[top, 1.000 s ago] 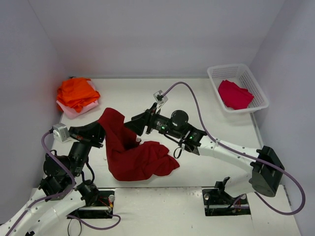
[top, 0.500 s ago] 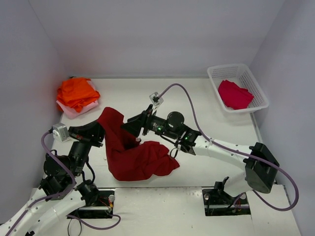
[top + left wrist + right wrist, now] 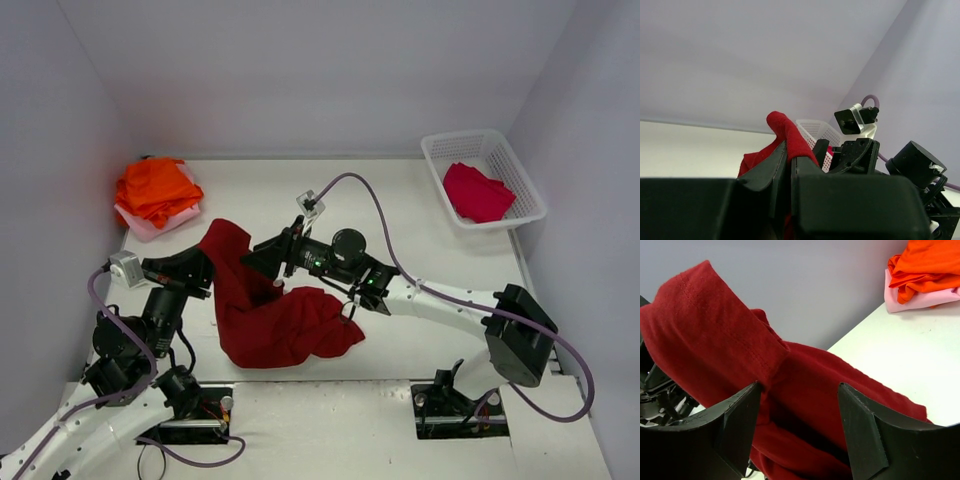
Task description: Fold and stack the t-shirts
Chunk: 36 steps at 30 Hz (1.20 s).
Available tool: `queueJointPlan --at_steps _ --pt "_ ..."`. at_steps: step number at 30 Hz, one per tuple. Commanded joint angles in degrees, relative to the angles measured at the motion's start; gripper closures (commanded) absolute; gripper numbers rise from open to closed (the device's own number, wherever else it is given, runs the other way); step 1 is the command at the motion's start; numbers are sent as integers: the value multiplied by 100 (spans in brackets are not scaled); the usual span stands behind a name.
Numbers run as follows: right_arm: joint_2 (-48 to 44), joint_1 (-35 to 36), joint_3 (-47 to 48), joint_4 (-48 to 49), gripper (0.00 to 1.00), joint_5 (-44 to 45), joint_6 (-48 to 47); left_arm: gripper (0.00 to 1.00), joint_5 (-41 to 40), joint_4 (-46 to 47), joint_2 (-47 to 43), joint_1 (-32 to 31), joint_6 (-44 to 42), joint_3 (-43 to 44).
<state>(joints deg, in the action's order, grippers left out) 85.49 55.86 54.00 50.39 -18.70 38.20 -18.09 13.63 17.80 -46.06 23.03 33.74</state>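
Dark red t-shirt (image 3: 275,315): large, unfolded, crumpled in a heap at the near middle of the worktop (image 3: 420,200), its left end raised upright.
Orange t-shirts (image 3: 155,188): bright, loosely piled at the far left corner, lying on the pale pink t-shirt (image 3: 150,226).
Crimson t-shirt (image 3: 477,192): crumpled, inside the white basket (image 3: 432,162), far right.

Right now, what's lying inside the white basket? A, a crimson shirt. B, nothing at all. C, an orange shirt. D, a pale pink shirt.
A: a crimson shirt lies crumpled in the white basket at the table's far right, while the orange shirts sit at the far left.
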Motion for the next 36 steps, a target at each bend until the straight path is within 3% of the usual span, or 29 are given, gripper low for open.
queueJointPlan --at_steps 1,13,18,21,22,25,28,36 --pt "-24 66 383 814 41 -64 39 100 -19 492 -40 18 35 -25" --pt "73 171 717 656 43 -55 -137 100 -37 421 -154 10 105 -104" --pt "90 206 726 647 59 -46 -128 100 -46 386 -207 18 114 -122" --pt "99 206 735 604 74 -55 -128 100 -46 343 -233 18 114 -122" --pt "99 206 744 586 83 -55 -137 100 -55 334 -242 18 114 -122" --pt "73 198 840 411 94 -29 -242 100 -55 290 -277 18 114 -148" --pt "11 206 946 165 99 6 -365 100 -46 202 -304 18 123 -166" --pt "-173 206 1323 -451 100 112 -787 100 112 96 -391 10 272 -324"
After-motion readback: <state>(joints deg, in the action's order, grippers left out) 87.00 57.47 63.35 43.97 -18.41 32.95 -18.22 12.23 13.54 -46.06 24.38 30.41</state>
